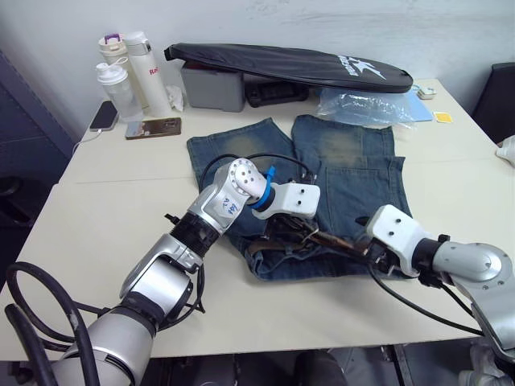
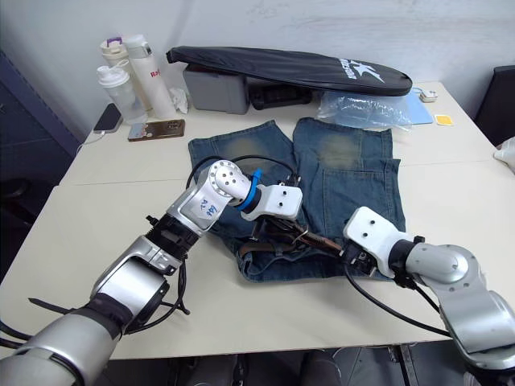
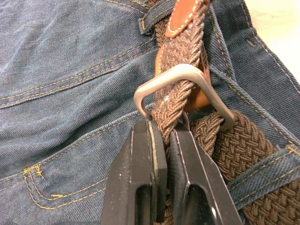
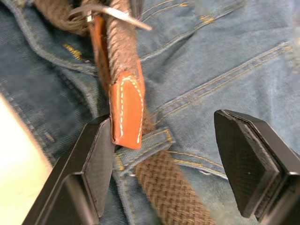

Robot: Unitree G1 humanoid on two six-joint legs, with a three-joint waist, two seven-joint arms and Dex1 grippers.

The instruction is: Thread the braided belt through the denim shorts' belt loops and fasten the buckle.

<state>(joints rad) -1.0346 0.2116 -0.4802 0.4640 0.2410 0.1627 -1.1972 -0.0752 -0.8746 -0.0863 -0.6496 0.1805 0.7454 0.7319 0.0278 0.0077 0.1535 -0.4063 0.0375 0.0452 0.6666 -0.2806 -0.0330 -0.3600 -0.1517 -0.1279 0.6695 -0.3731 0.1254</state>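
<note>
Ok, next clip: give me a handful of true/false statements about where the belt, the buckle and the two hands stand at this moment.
1. The left hand is shut on the braided belt just below the buckle. True.
2. The right hand is clamped on the belt's leather tip. False: its fingers stand wide apart, the tip near one of them.
3. The belt passes under a belt loop of the denim shorts. True.
4. The shorts hang off the table's edge. False: they lie flat on it.
5. The buckle is gold. False: it is silver metal.
</note>
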